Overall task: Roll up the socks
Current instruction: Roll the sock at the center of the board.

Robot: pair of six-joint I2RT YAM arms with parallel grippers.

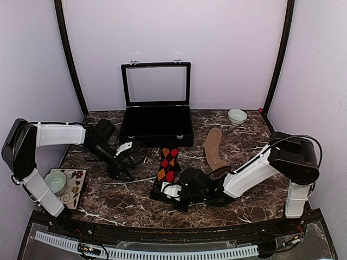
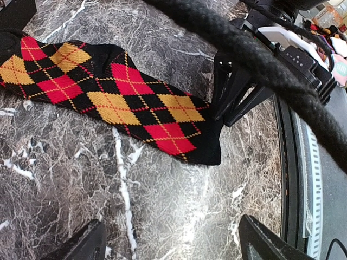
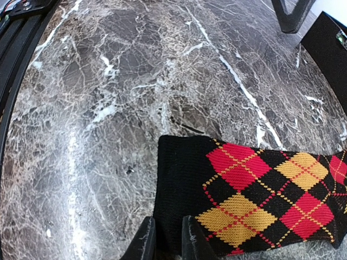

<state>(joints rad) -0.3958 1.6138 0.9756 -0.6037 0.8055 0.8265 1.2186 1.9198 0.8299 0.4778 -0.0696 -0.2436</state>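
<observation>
A black sock with red and yellow argyle diamonds [image 1: 168, 164] lies flat near the table's middle. It also shows in the left wrist view [image 2: 119, 100] and the right wrist view [image 3: 255, 200]. A brown sock [image 1: 214, 147] lies flat to its right. My right gripper [image 1: 162, 188] sits at the argyle sock's near end, and in the right wrist view [image 3: 168, 244] its fingers are pinched on the black cuff. My left gripper [image 1: 126, 172] is left of the sock. In the left wrist view [image 2: 173, 249] it is open wide and empty over bare marble.
An open black display case [image 1: 157, 127] with a raised glass lid stands at the back centre. A small pale bowl [image 1: 237, 116] sits at the back right. A cup on a patterned tile [image 1: 56, 181] is at the front left. A black cable [image 2: 260, 59] crosses the left wrist view.
</observation>
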